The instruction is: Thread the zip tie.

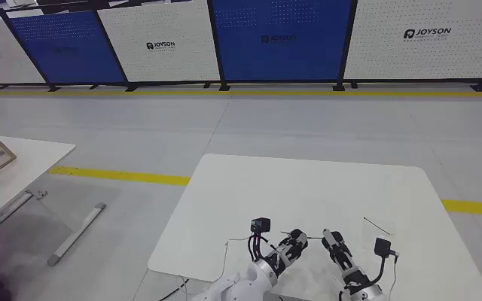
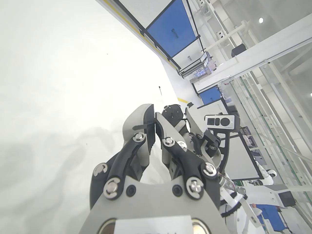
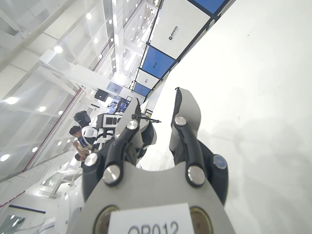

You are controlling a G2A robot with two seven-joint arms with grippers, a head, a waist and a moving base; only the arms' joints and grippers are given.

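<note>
A thin black zip tie (image 2: 140, 127) is pinched crosswise in my left gripper (image 2: 155, 120), which is shut on it well above the white table (image 1: 301, 188) near the front edge. One end of the tie sticks out towards my right gripper (image 3: 156, 96). That gripper stands open close beside the left one, and the tie's free end (image 3: 148, 119) lies near the gap between its fingers without touching them. In the top view the left gripper (image 1: 295, 239) and the right gripper (image 1: 329, 239) sit side by side.
A second black zip tie (image 1: 377, 225) lies loose on the table to the right of both grippers. Another white table (image 1: 30, 162) stands off to the left. Blue and white panels (image 1: 279, 38) line the far side of the floor.
</note>
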